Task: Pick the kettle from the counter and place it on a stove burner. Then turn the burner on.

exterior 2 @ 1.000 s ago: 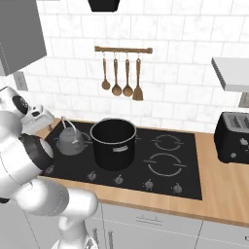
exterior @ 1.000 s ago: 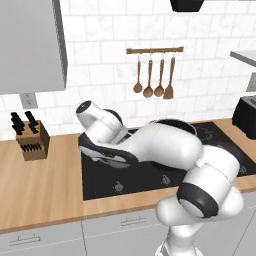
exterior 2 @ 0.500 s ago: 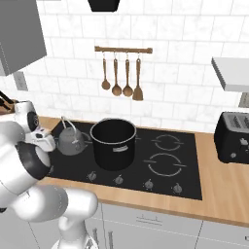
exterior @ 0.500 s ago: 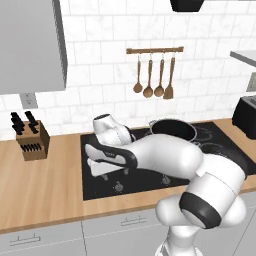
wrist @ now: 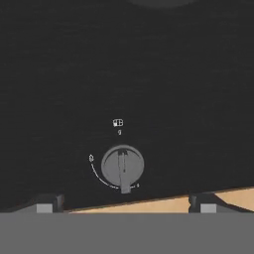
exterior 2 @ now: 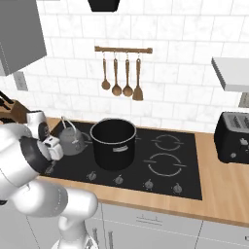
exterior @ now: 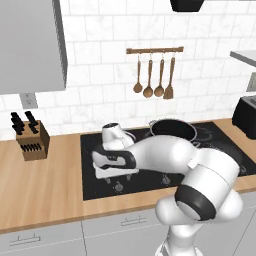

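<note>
The gripper [wrist: 124, 206] is wide open w/ nothing in it, right above 1 round knob [wrist: 122, 166] at the front edge of the black cooktop [exterior 2: 189, 168]. 5 knobs sit in that front row. Behind them: 1 kettle [exterior 2: 71, 139] on the back-left stove burner, just beside 1 big black pot [exterior 2: 113, 143]. 2 more burner rings on the right. 4 wooden utensils [exterior 2: 121, 78] hang on the wall. The counter [exterior: 42, 186] has 1 knife block [exterior: 31, 138].

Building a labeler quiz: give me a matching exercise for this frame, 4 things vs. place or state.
Things:
1. kettle
2. pot
3. toaster
4. hand

Places or states:
A. on the counter, right of the cooktop
B. open, over a knob
C. rear left of the cooktop
D. on the cooktop, right of the kettle

Pairs: 1-C, 2-D, 3-A, 4-B
</note>
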